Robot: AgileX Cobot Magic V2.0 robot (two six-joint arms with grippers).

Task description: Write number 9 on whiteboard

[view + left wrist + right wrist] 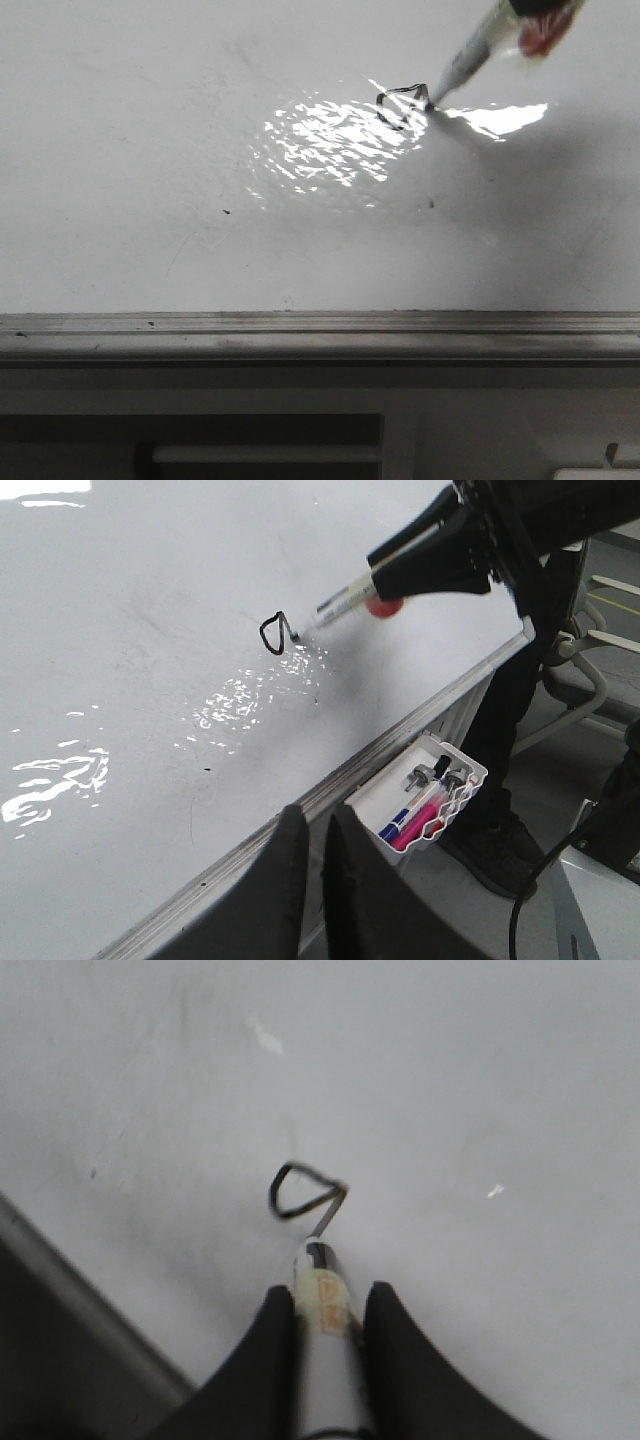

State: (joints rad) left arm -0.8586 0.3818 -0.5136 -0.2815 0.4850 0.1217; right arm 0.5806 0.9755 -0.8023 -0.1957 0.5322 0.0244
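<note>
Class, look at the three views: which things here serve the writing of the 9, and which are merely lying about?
In use:
the whiteboard
the number 9, loop drawn, tail just begun
the marker
the right pincer, holding the marker

Lying about:
the white basket of spare markers
the left pincer, holding nothing

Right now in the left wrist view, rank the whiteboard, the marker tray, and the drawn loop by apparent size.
1. whiteboard, fills most of the view.
2. marker tray, though nearer the camera.
3. drawn loop, smallest.
</note>
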